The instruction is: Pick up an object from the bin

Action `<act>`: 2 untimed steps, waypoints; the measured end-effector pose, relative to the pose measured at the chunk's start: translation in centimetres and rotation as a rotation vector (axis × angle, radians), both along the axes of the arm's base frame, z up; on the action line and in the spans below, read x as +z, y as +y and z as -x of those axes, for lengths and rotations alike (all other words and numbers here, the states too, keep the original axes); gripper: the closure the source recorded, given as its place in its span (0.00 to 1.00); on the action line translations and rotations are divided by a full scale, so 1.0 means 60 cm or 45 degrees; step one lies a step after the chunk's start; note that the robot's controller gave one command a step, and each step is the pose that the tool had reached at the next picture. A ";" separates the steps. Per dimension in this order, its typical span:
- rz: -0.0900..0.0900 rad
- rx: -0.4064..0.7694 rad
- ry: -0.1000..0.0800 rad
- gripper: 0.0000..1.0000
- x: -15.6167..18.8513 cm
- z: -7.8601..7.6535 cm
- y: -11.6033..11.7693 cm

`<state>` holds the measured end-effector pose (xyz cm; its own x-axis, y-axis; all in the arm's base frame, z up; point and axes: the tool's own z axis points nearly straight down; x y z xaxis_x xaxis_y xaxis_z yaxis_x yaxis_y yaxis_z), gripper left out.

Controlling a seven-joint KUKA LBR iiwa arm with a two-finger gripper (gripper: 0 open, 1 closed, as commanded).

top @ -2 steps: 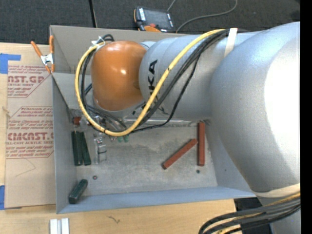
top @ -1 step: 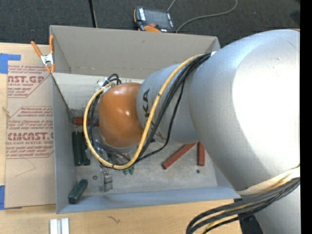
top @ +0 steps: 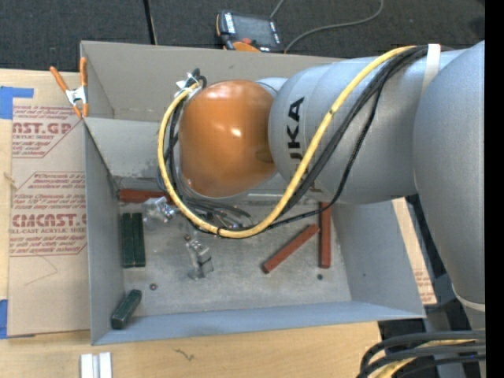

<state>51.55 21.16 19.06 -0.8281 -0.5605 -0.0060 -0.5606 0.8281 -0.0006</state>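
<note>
Nearest the camera: grey arm [top: 409, 124], reaching in from the right across the bin's upper half. Orange cover [top: 224, 136] sat at its wrist, with yellow and black cables [top: 169, 144] looped round it. Hand [top: 183, 231] hung below the cover, over the left-middle of the floor and mostly masked. Could not tell whether it was open or closed. Nothing seen gripped.

Lower, on the floor of the grey bin [top: 236, 317]:
- Small bright metal piece [top: 201, 260] just past the cover's edge; part of the hand or a loose thing, unclear.
- Dark green block [top: 132, 239] to the left, near the hand, lying along the left wall.
- Smaller dark green piece [top: 126, 308] in the front left corner, well apart.
- Slanted red-brown stick [top: 293, 250] on the right, with a steeper red-brown stick [top: 324, 242] just beside it.
- Third red-brown stick [top: 135, 196] at the back left, partly under the cables.

Judgement: the step in hand looked like the reach down, with no pick made yet. The green block seemed the nearest candidate. The next move would call for centring over one thing, closing across its narrow side, then lifting clear of the walls.
</note>
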 end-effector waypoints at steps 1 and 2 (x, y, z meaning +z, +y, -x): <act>0.002 0.655 0.009 0.00 -0.122 -0.012 0.053; 0.002 0.610 0.001 0.00 -0.192 -0.114 0.037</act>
